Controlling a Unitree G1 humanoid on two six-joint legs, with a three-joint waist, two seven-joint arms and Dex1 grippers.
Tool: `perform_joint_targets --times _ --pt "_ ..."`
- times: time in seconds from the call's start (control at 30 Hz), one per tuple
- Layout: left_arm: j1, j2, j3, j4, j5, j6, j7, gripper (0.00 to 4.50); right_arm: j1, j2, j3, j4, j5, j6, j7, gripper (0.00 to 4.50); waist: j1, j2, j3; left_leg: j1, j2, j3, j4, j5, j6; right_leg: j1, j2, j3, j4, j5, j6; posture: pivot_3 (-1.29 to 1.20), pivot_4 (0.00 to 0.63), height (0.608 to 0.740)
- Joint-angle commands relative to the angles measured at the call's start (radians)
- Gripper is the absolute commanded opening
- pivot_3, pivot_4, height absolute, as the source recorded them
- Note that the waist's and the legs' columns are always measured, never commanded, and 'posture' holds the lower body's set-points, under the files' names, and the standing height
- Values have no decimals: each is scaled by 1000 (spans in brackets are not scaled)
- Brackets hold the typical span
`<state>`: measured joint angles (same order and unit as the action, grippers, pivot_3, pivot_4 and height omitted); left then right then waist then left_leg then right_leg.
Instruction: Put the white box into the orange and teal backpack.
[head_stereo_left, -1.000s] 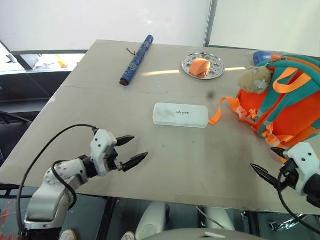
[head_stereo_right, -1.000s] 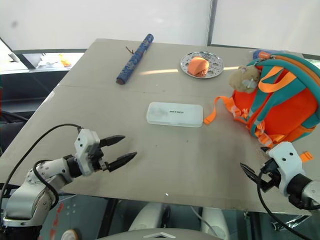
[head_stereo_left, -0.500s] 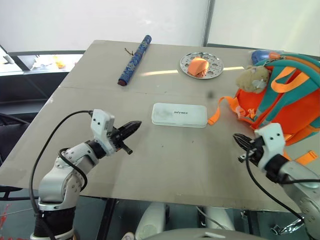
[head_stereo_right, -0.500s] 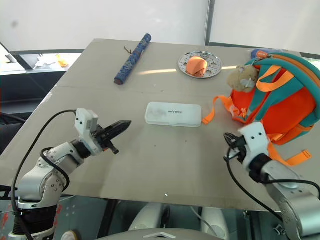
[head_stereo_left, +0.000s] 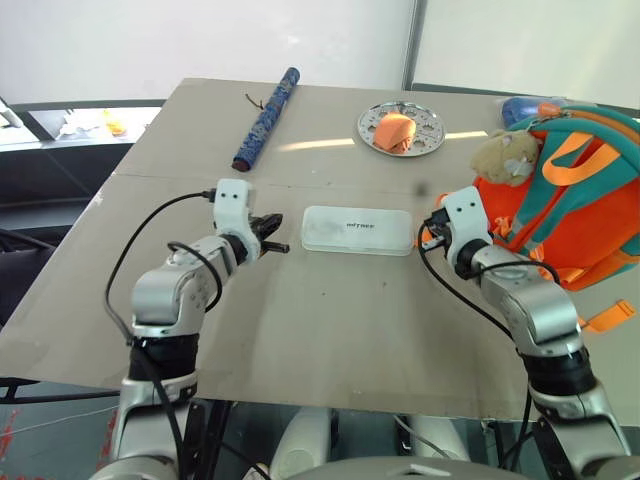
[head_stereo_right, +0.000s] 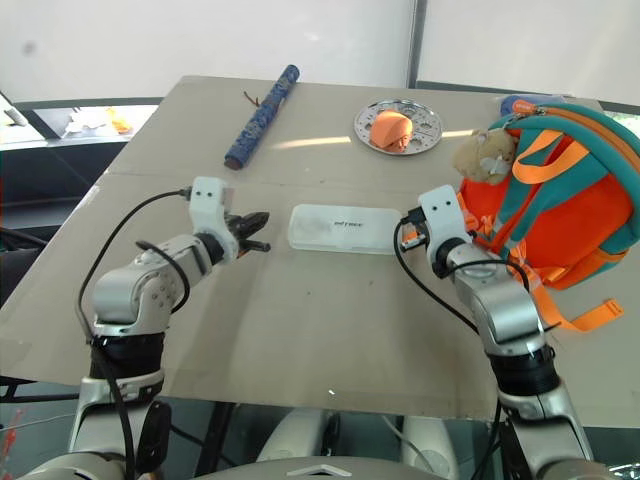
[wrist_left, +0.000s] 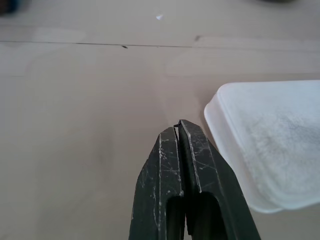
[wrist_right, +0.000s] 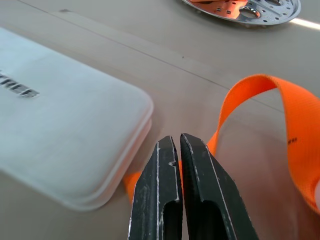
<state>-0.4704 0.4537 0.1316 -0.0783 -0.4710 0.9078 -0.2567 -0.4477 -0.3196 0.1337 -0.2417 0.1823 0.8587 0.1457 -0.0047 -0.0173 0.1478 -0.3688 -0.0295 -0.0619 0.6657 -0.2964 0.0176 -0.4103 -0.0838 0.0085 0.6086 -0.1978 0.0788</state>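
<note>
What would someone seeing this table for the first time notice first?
Probably the orange and teal backpack at the table's right edge, bright against the tan top, with a plush toy on it. Next, the white box lying flat mid-table, flanked by the left gripper and right gripper, both shut and empty. At the far side lie a blue roll and a metal plate.

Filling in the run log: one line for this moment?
left gripper: shut, beside white box | right gripper: shut, at its other end | backpack: box not in

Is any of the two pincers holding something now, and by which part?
Nothing is held. The left pincer and right pincer are shut on nothing, one beside each end of the white box.
</note>
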Motion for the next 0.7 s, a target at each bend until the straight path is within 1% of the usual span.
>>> perform_joint_targets --times 0.03,0.1,0.17,0.23,0.3,0.47,0.53,0.57,0.6,0.63,0.7 --pt "-56 16 -123 108 62 -28 -102 48 -75 16 53 167 -26 -66 83 0 -12 0 0 -3 0 0 -1 0 0 -3 0 0 0 0 0 0 150 733" --pt "-52 16 -160 117 77 -55 -143 48 -79 17 83 208 -33 -99 128 0 -16 0 0 -3 0 0 -1 0 0 -4 0 0 0 0 0 0 150 733" --pt "-32 21 -179 81 65 -45 -192 48 -71 25 88 199 -2 -103 185 0 -15 1 0 -3 0 0 -1 0 0 -4 0 0 0 0 0 0 150 733" --pt "18 42 -184 -8 50 -32 -226 48 -39 -2 115 123 22 -118 269 0 -15 0 0 -2 0 0 -1 0 0 -3 -1 0 0 0 0 0 150 733" --pt "84 71 -174 -98 32 4 -245 48 2 -25 118 40 48 -97 318 0 -16 0 0 -3 0 0 -1 0 0 -4 -1 1 0 0 0 0 150 733" --pt "265 120 -80 -323 -46 127 -252 48 182 -122 92 -221 96 -26 379 0 -12 1 0 -2 0 -1 -5 0 0 -5 -1 2 -1 0 0 0 150 733" --pt "327 143 -55 -352 -34 112 -255 48 272 -171 79 -299 88 -16 381 0 -9 1 0 -2 0 -1 -4 0 0 -4 -1 2 -1 0 0 0 150 733" --pt "343 140 -24 -346 -53 119 -263 48 307 -179 61 -321 94 -9 376 0 -9 1 0 -1 0 -1 -4 0 0 -4 -1 2 0 0 0 0 150 733" --pt "345 121 32 -330 -108 161 -273 48 329 -183 46 -331 97 -6 369 0 -8 1 0 1 0 -1 -4 0 0 -2 -1 2 0 0 0 0 150 733" --pt "342 99 98 -312 -171 212 -277 284 344 -188 37 -334 94 -9 363 0 -8 1 0 2 0 -1 -4 0 0 -1 -1 2 0 0 0 0 150 733" --pt "346 131 180 -254 -254 310 -331 920 353 -203 35 -320 77 -27 361 0 -10 0 0 3 0 -1 -2 -2 3 -1 -1 2 1 0 0 0 150 733"
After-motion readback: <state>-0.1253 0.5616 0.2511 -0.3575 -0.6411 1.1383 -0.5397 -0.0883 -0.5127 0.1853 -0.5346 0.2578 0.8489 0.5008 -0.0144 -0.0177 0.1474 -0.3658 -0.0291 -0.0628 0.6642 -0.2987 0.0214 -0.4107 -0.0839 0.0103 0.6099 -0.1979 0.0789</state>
